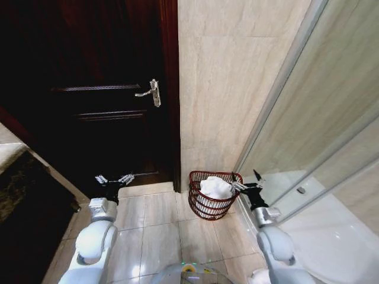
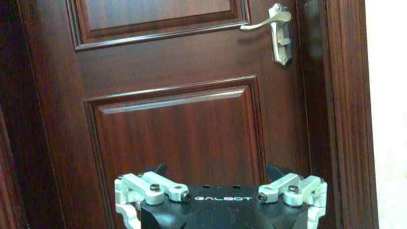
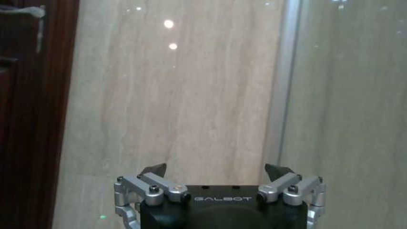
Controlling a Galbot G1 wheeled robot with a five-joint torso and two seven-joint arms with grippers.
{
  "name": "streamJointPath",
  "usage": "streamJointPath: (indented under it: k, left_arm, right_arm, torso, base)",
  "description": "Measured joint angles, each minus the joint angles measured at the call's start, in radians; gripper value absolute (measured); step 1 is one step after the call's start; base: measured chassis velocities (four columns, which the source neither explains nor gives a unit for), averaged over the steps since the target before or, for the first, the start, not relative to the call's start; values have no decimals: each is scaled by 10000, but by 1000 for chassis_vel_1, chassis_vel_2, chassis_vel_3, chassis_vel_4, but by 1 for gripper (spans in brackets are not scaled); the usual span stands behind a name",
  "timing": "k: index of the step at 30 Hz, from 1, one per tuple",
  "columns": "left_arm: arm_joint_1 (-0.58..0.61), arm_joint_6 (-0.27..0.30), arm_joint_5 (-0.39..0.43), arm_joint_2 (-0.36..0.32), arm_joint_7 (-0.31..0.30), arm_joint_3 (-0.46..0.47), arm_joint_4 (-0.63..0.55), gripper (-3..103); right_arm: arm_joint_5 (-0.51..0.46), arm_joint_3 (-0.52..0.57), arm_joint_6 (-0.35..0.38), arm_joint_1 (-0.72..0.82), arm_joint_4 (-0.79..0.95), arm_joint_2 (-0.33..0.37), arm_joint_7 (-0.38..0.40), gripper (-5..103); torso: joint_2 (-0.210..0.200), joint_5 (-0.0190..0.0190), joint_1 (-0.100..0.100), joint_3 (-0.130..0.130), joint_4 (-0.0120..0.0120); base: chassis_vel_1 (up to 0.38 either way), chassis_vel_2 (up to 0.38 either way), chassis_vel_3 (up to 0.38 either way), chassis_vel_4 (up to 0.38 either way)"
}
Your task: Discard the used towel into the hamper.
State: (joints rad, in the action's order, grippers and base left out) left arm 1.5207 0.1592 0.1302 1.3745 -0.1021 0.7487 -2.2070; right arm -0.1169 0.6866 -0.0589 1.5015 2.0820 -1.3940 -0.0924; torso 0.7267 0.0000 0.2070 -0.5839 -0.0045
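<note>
Towel [image 1: 215, 187]: white, soft, light, heaped inside the hamper [image 1: 204, 209]; pinch a raised fold
Right pincer [image 1: 248, 180]: open, empty, beside the hamper's rim
Left pincer [image 1: 113, 178]: open, empty, well left of the hamper

White towel [image 1: 215, 187] lies inside the red-brown openwork hamper [image 1: 208, 208].
</note>
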Motion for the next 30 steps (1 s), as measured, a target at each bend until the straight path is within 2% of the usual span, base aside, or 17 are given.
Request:
streamJointPath:
  k: [5, 11, 22, 30]
  left_arm:
    - [0, 0, -1, 1, 0, 1, 0, 100]
    - [0, 0, 0, 1, 0, 0, 0, 100]
    - [0, 0, -1, 1, 0, 1, 0, 100]
    - [0, 0, 0, 0, 0, 1, 0, 100]
  right_arm:
    - [-658, 360, -109, 591, 296, -192, -284, 100]
    - [-889, 178, -187, 964, 656, -207, -475, 100]
    - [-1092, 30, 279, 989, 1039, -23, -468, 100]
    - [-1017, -22, 164, 1231, 1153, -105, -424, 100]
  torso:
    - [0, 0, 0, 0, -1]
    - [0, 0, 0, 0, 0]
    - [0, 0, 1, -1, 0]
    - [0, 0, 2, -1, -1]
  base:
    - [0, 0, 0, 0]
    - [0, 0, 0, 0]
    - [0, 0, 0, 0]
    - [0, 0, 0, 0]
